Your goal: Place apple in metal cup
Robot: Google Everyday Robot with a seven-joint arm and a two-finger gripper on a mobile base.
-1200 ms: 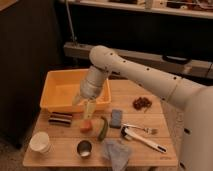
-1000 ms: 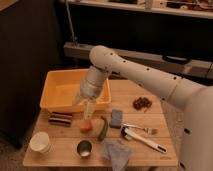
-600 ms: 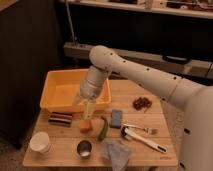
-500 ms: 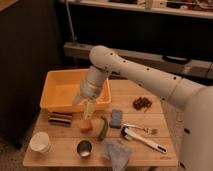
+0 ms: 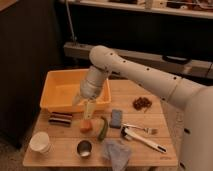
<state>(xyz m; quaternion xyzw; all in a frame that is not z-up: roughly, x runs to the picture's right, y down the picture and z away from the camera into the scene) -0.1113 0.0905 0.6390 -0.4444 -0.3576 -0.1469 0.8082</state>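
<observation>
The apple (image 5: 86, 126) is a small orange-red fruit lying on the wooden table (image 5: 140, 145), left of centre. The metal cup (image 5: 84, 148) stands upright near the table's front edge, a little in front of the apple. My gripper (image 5: 84, 106) hangs from the white arm high above the table, in front of the yellow bin. Its fingers (image 5: 90, 108) point down and stand apart, with nothing between them.
A yellow bin (image 5: 60, 90) sits at the back left. A dark can (image 5: 60, 118) lies left of the apple, a green pepper (image 5: 103, 130) right of it. A white cup (image 5: 40, 142), a crumpled cloth (image 5: 117, 153), a sponge (image 5: 116, 118), utensils (image 5: 142, 137) and dark snacks (image 5: 142, 103) also lie about.
</observation>
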